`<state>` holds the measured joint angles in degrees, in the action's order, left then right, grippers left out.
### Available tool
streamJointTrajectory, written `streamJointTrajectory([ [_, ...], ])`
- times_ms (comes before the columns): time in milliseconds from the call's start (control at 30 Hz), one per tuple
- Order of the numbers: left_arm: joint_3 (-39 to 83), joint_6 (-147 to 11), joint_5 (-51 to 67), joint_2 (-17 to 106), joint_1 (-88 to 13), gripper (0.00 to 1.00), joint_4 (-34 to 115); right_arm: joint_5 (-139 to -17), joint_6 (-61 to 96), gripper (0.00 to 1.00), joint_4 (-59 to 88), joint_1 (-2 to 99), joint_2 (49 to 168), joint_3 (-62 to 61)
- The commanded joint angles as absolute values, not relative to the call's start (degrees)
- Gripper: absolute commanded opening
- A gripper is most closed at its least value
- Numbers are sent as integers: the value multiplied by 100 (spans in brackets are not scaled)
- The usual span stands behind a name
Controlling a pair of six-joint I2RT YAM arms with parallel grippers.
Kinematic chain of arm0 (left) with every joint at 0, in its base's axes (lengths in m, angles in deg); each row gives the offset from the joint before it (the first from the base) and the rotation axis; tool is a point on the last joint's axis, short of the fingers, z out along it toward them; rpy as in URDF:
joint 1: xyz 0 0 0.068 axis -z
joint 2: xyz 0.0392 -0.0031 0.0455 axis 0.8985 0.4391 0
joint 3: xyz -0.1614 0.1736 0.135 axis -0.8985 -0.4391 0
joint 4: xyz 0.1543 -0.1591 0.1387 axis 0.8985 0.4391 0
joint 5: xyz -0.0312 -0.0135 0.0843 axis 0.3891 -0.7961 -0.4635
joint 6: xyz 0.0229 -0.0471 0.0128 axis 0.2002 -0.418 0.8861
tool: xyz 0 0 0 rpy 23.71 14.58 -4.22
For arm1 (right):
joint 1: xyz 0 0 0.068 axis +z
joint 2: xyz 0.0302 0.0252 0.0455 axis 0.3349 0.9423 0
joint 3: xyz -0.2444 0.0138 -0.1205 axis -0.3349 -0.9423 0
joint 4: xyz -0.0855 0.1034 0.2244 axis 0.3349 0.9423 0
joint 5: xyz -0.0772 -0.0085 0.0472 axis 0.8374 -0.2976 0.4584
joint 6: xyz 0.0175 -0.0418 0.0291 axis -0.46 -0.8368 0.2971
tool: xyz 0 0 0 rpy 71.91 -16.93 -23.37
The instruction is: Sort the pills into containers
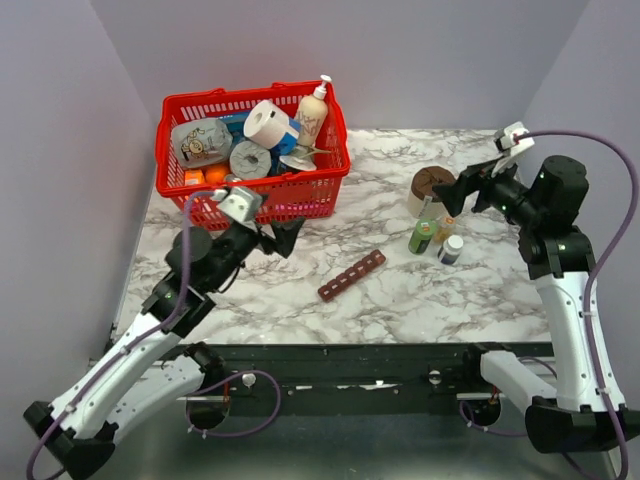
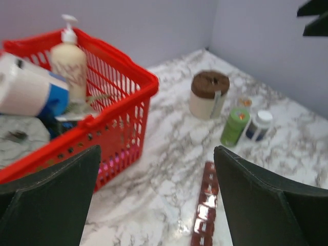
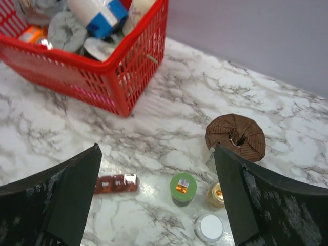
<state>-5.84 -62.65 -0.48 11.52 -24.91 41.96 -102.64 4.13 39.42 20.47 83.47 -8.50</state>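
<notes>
Long dark red-brown plastic pill-organizer strip (image 1: 352, 275) lies mid-table on the white marble table (image 1: 400, 310). A green bottle (image 1: 422, 236) stands at two o'clock and a red mesh basket (image 1: 215, 96) at eleven. The left claw (image 1: 283, 238) at ten and the right claw (image 1: 447, 190) at two are spread wide and empty.

White worktop (image 1: 480, 300) with grey marble veining. Red mesh basket (image 1: 300, 195). Dark red-brown pill organizer (image 1: 352, 275). Green bottle (image 1: 422, 237), white-capped dark blue bottle (image 1: 451, 249), and brown-topped cream tub (image 1: 432, 182).
</notes>
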Motion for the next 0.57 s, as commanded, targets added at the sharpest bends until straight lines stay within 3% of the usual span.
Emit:
streamJointTrajectory([
  [0, 122, -6305, -811, 1010, -2660, 99, 5051, -8816, 1876, 100, 3704, 2027, 8463, -360],
  [133, 571, -6032, -1110, 1151, -2669, 99, 5755, -8472, 1744, 100, 3680, 2036, 8157, -279],
  [533, 511, -6005, -918, 1046, -2669, 99, 5897, -8348, 1788, 100, 3829, 2036, 7857, -138],
])
